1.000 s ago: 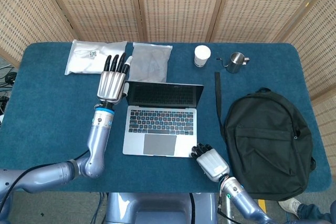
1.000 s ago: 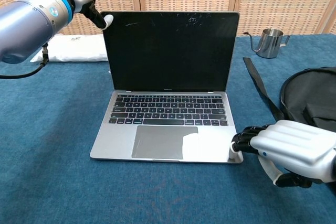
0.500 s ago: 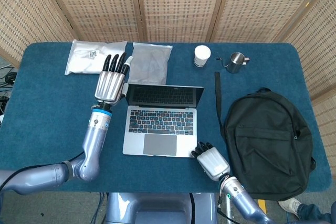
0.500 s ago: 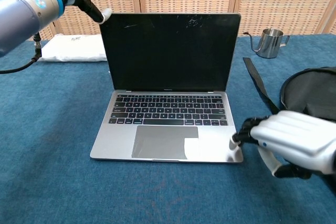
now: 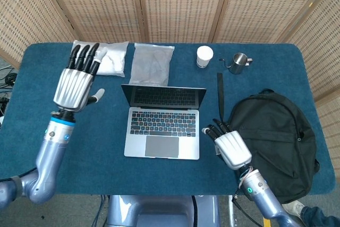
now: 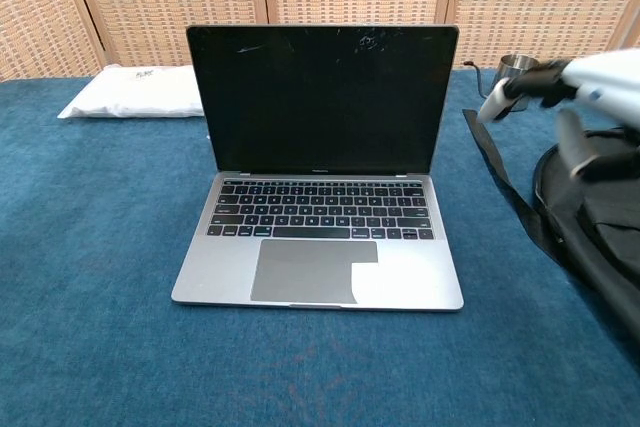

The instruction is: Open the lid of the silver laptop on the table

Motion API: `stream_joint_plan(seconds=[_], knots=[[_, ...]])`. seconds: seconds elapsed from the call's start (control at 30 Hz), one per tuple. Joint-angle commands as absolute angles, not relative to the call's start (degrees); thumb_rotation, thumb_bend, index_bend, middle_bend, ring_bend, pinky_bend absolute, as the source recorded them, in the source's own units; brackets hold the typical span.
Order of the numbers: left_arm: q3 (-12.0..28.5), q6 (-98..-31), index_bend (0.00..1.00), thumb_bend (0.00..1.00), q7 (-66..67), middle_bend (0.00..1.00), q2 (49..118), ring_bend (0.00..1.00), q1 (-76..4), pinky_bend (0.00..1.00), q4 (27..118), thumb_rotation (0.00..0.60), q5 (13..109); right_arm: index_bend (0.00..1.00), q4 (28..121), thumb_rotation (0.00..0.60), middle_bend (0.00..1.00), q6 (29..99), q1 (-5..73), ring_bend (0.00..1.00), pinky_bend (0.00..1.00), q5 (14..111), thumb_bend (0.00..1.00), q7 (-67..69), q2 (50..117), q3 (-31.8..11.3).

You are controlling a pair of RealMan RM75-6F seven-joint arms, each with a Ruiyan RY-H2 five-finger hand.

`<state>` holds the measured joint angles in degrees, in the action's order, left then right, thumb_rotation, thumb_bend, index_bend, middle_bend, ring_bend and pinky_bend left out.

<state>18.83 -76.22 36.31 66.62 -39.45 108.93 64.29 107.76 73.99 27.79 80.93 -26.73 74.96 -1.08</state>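
Wicker screens (image 5: 175, 3) are standing behind a blue table (image 5: 32, 131) on which everything is lying. Going from the left: I am holding my left hand (image 5: 77, 84) raised over the table's left side, fingers spread and straight, gripping nothing; it is hovering well apart from the laptop and partly over a white bag (image 5: 109, 59) at the far edge. Beside that bag a grey pouch (image 5: 152, 63) is lying flat, just behind the laptop's screen. At centre, the laptop (image 5: 162, 126) is sitting with its lid already raised, the dark screen (image 6: 322, 97) standing upright and the keyboard showing. Behind it, to the right, a white cup (image 5: 204, 56) and a steel pitcher (image 5: 240, 62) are standing. I am holding my right hand (image 5: 230, 146) just right of the laptop, fingers apart, touching nothing I can see, between the laptop and a black backpack (image 5: 273, 142).
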Motion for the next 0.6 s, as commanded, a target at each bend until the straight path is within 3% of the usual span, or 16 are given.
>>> stream_joint_plan(seconds=[0.03, 0.23, 0.4, 0.6], knots=[[14.23, -80.95, 0.0, 0.05, 26.83, 0.0, 61.59, 0.0, -31.65, 0.0, 110.65, 0.6, 71.16, 0.23, 100.13, 0.6, 0.19, 81.22, 24.15, 0.09, 0.22, 87.08, 0.81, -14.88, 71.27, -2.54], [7.23, -86.65, 0.0, 0.0, 13.93, 0.0, 61.64, 0.0, -22.15, 0.0, 106.19, 0.6, 77.01, 0.21, 89.1, 0.6, 0.12, 90.64, 19.27, 0.02, 0.22, 90.82, 0.39, -3.08, 72.64, -2.87], [2.28, -89.95, 0.0, 0.0, 6.01, 0.0, 64.51, 0.0, -15.47, 0.0, 100.75, 0.6, 78.03, 0.06, 84.44, 0.6, 0.02, 96.95, 15.14, 0.0, 0.13, 92.25, 0.04, 2.47, 74.55, -2.08], [-2.0, -93.01, 0.0, 0.0, 2.08, 0.0, 67.95, 0.0, -9.03, 0.0, 95.69, 0.6, 78.76, 0.0, 87.31, 0.6, 0.0, 98.78, 10.7, 0.0, 0.0, 94.03, 0.0, 2.37, 72.77, 1.94]])
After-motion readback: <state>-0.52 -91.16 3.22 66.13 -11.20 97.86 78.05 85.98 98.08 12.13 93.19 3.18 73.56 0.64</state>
